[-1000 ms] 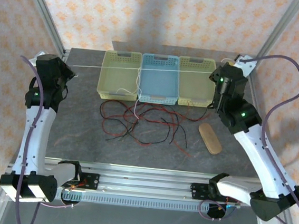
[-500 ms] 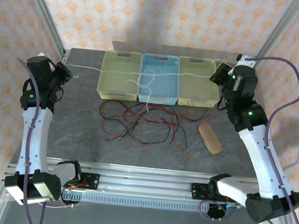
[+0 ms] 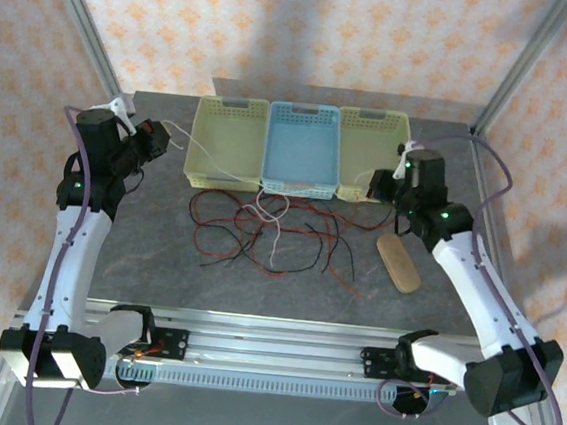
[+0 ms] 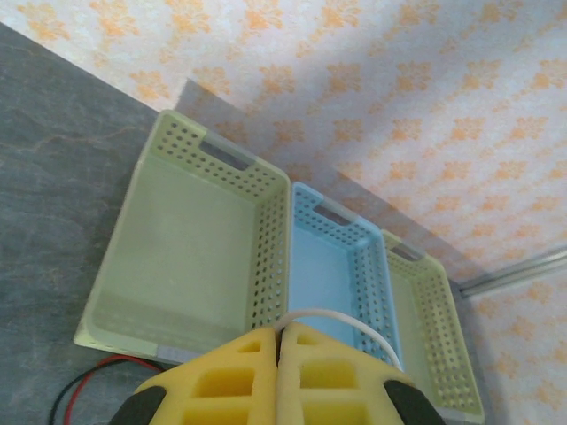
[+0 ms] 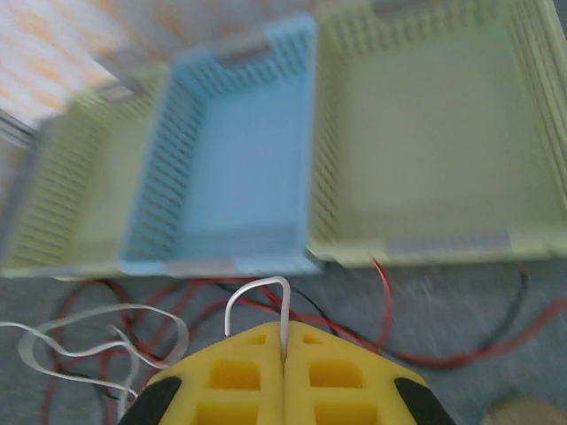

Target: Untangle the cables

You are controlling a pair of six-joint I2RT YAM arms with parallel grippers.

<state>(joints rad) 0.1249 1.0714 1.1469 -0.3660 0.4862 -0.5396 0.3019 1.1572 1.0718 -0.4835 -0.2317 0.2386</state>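
Note:
The cables are a loose tangle of red cable (image 3: pixel 223 235) and black cable (image 3: pixel 313 238) on the grey table in front of the baskets. A white cable (image 3: pixel 273 234) droops slack over that tangle. One end of it rises to my left gripper (image 3: pixel 160 138) by the left basket's corner; the other end leads towards my right gripper (image 3: pixel 375 185). In the left wrist view my left gripper (image 4: pixel 282 331) is shut on the white cable (image 4: pixel 354 320), which arcs off to the right. My right gripper (image 5: pixel 283 343) is shut on the white cable (image 5: pixel 255 289) too, above the red cable (image 5: pixel 383 292).
Three baskets stand in a row at the back: a yellow-green basket (image 3: pixel 195 154), a blue basket (image 3: pixel 307 108) and another yellow-green basket (image 3: pixel 376 114). A flat wooden oval (image 3: pixel 398 263) lies right of the tangle. A metal rail (image 3: pixel 282 331) runs along the near edge.
Both grippers have come inward from the table's sides, the right one also lower. The white cable, taut across the baskets a second ago, now hangs slack onto the tangle.

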